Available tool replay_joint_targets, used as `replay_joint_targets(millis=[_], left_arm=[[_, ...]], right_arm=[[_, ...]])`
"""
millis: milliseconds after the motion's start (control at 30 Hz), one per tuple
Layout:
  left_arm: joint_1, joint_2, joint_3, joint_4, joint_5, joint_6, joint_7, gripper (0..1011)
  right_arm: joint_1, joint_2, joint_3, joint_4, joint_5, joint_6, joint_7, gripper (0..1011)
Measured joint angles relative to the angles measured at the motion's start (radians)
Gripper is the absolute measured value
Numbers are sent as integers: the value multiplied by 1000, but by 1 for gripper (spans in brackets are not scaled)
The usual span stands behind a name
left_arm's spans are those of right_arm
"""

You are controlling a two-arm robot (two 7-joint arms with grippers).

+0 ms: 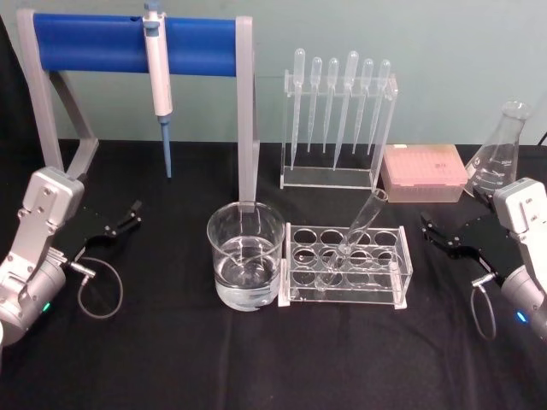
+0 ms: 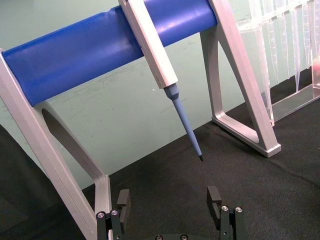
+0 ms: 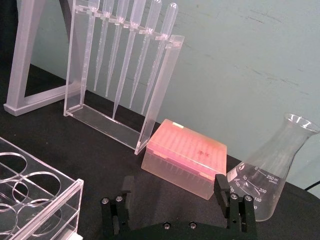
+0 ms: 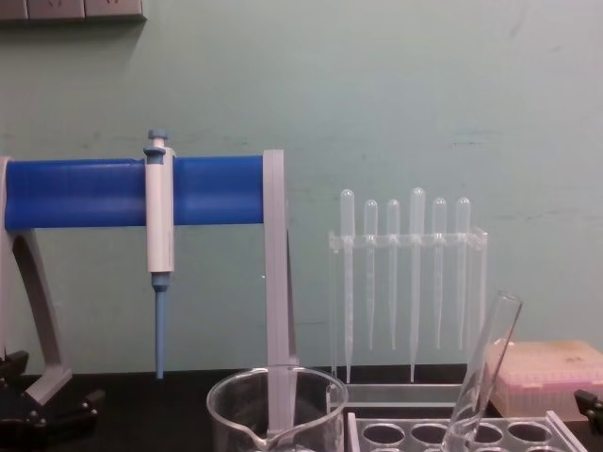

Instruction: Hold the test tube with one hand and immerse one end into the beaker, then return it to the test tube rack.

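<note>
Leaning in the rack (image 1: 402,266) beside the beaker (image 1: 245,256), your test tube (image 1: 355,233) tilts, rim up and toward the far right; your left pincer (image 1: 132,215) and right pincer (image 1: 432,232) gape open, well apart on either side.

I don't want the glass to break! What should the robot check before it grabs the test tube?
1. Test tube leans in the rack, top sticking out: ok.
2. Beaker beside the rack holds clear liquid: ok.
3. Right end effector open and empty: ok.
4. Left end effector open, parked at the far left: ok.
5. Bare table between right end effector and rack: ok.
6. Tube free of cracks: cannot tell.
</note>
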Motion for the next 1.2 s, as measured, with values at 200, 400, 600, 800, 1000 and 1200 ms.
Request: replay_joint_targets(millis=[200,400,600,800,1000,1200], left_arm=[[0,0,0,0,0,0,0,1000],[0,0,0,0,0,0,0,1000],[0,0,0,0,0,0,0,1000],[0,0,0,0,0,0,0,1000],[0,0,0,0,0,0,0,1000],[0,0,0,0,0,0,0,1000]], right_arm=[[0,0,0,0,0,0,0,1003],[0,0,0,0,0,0,0,1003],[0,0,0,0,0,0,0,1003],[0,0,0,0,0,0,0,1003],[0,0,0,0,0,0,0,1003],[0,0,0,0,0,0,0,1003]])
